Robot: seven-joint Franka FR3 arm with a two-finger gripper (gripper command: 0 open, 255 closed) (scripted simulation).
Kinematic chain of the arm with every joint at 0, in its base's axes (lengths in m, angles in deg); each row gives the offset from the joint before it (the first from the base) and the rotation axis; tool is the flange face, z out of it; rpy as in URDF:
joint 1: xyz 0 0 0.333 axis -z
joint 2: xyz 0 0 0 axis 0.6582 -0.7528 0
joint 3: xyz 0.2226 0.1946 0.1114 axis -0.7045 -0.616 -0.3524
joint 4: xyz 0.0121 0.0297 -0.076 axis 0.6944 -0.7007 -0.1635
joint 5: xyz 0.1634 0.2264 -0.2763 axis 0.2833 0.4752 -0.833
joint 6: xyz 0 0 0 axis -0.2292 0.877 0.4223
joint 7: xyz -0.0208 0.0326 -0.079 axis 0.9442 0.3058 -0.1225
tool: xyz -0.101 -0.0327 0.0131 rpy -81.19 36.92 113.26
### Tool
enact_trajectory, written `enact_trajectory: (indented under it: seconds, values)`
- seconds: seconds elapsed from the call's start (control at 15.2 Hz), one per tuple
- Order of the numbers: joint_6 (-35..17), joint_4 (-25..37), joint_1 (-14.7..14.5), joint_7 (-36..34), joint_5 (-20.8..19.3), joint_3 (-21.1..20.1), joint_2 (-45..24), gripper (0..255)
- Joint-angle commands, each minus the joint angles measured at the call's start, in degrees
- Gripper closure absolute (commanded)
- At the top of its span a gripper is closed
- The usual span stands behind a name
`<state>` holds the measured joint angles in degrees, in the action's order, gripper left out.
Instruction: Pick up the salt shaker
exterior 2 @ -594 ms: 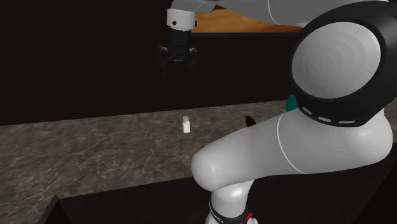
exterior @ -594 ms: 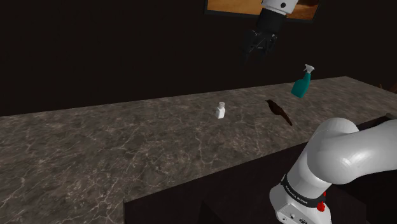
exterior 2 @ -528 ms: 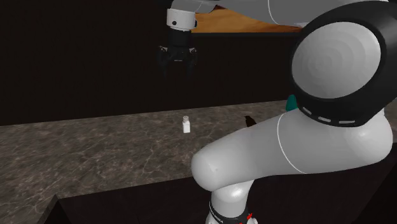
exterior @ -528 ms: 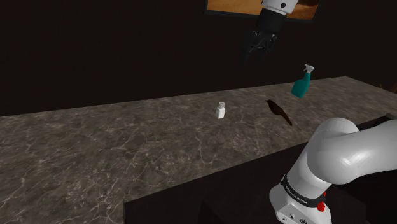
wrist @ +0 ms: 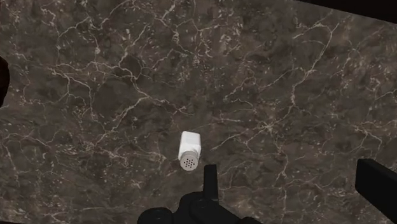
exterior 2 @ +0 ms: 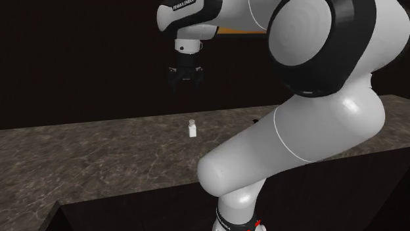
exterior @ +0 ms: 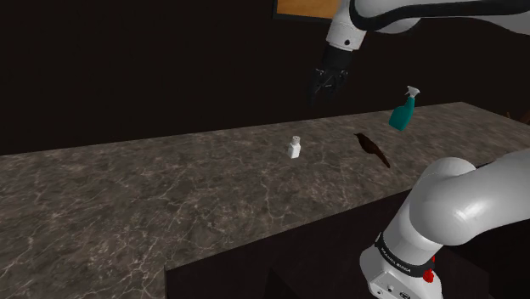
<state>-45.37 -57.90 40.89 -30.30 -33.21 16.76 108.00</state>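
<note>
In the shoulder view the gripper [exterior: 323,85] hangs high above the dark veined counter [exterior: 170,195]. The white salt shaker [exterior: 294,148] stands upright on the counter, and a teal spray bottle [exterior: 404,109] is further to that view's right. In the second exterior view the shaker stands below the gripper, well apart from it. In the wrist view the two fingers are spread wide and hold nothing, and the shaker is just beside one finger, not touching

Glossy white arm [exterior 2: 309,131] of rounded, bulbous links, dark bands at the joints, one with white dashes, white lettering on a black base ring, small red mark, all-black two-finger hand [exterior 2: 186,84]
</note>
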Motion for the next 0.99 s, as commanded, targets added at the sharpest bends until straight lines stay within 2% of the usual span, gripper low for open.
enact_trajectory:
  seconds: [0.0,0.46,0.92]
  values:
    - [-2.7,-0.5,0.3,1.0,-0.6,0.9,-2.9,0]
    - [-12.7,-1.0,0.9,4.3,-1.9,4.0,-15.1,0]
    - [-21.6,1.8,1.5,8.1,-1.5,6.8,-29.3,0]
